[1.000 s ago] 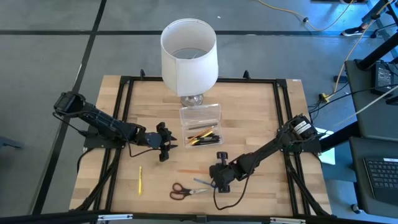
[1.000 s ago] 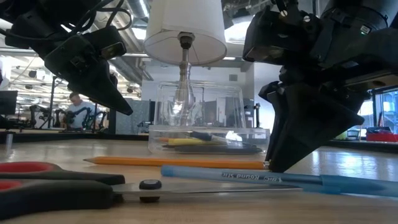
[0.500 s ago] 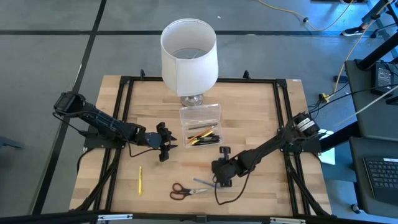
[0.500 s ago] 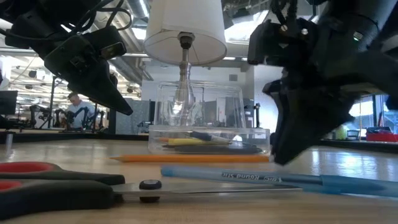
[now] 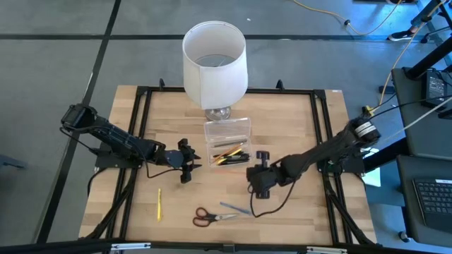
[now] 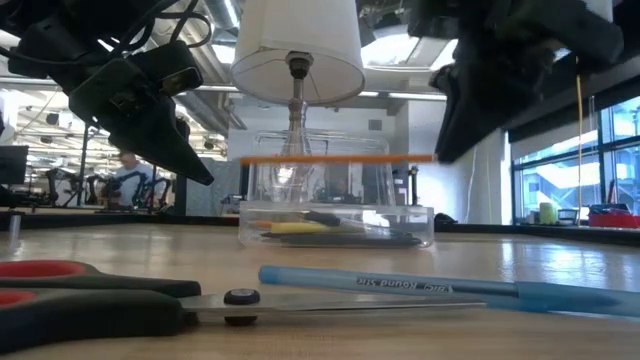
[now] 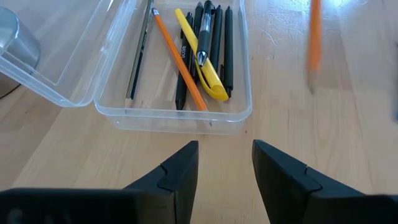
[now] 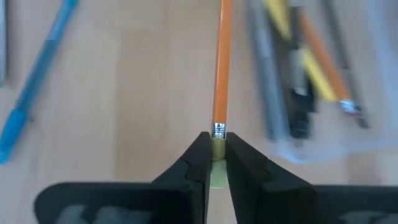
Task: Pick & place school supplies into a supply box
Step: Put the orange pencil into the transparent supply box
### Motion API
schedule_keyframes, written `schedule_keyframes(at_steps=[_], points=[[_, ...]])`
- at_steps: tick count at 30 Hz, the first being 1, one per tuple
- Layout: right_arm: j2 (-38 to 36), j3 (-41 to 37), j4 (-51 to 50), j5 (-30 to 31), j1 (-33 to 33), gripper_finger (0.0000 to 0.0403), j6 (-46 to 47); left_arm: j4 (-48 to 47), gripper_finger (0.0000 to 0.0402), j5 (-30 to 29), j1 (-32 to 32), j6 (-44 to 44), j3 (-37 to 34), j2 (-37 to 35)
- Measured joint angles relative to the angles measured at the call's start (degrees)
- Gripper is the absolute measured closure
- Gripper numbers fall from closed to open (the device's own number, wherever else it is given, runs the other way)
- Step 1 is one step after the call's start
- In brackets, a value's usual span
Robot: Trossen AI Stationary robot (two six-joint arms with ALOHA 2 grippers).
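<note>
1. the right gripper [image 8: 215,163] clamps the eraser end of an orange pencil [image 8: 221,68], lifted off the table just beside the supply box [image 5: 227,142].
2. the pencil extends forward from its fingertips.
3. the left gripper [image 7: 224,165] hovers near the box, jaws apart and empty.

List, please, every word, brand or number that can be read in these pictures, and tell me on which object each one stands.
"BIC Round Stic": on the barrel of the light blue plastic ballpoint pen lying on the wooden table, printed upside down as seen in the low view.

Small white print on a black pen inside the clear plastic supply box: too small to read.

No other readable text on the red-and-black-handled scissors or the white lampshade.
</note>
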Motion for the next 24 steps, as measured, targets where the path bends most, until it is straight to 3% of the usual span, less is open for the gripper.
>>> schedule_keyframes(at_steps=[7,15,24], points=[[-2.1,0.1,-6.4,2.7,-5.5,0.0358,-2.8,0.0,0.0258,0.1,0.0,0.0,0.0,0.0],[1.4,0.1,-5.0,0.3,-12.8,0.0358,-10.4,0.0,0.0258,0.1,0.0,0.0,0.0,0.0],[2.6,0.1,0.2,-2.1,-16.5,0.0358,-12.6,-0.1,0.0258,0.1,0.0,0.0,0.0,0.0]])
